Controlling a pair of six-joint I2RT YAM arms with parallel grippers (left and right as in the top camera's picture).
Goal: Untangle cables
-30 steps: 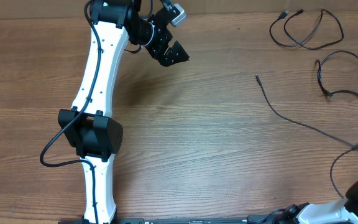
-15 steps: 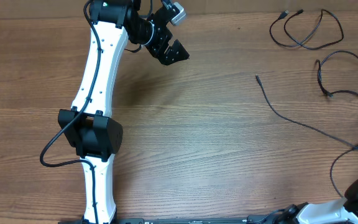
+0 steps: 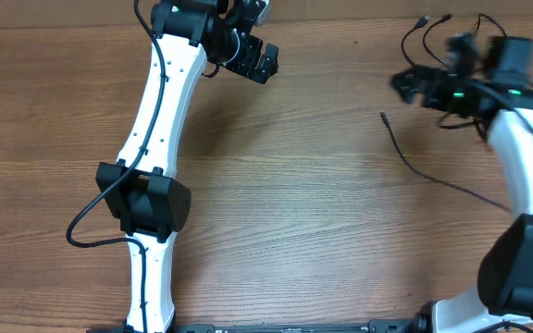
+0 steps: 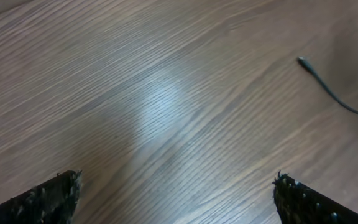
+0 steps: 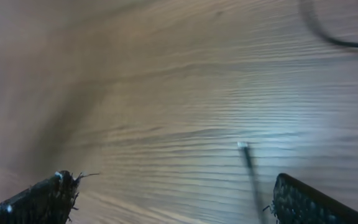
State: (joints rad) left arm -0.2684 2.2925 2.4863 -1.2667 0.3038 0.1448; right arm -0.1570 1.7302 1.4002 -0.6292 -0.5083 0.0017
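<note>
Thin black cables lie on the right half of the wooden table. One long cable (image 3: 433,178) runs from a small plug (image 3: 383,115) down to the right. Looped cables (image 3: 430,26) lie at the far right, partly hidden under my right arm. My right gripper (image 3: 413,83) hovers, blurred, just right of and beyond that plug. In the right wrist view it (image 5: 173,180) stands open, with the plug end (image 5: 243,145) near its right finger (image 5: 309,202). My left gripper (image 3: 263,63) is open at the far centre-left, holding nothing. Its wrist view (image 4: 177,180) shows a cable end (image 4: 304,61) far off.
The left arm's white links (image 3: 160,120) and its thick black cable (image 3: 86,222) stretch up the left side of the table. The right arm (image 3: 521,157) runs along the right edge. Another cable (image 5: 328,37) crosses the top of the right wrist view.
My right arm has swung from the near right corner up over the cables at the far right. My left gripper has shifted slightly farther back and turned.
</note>
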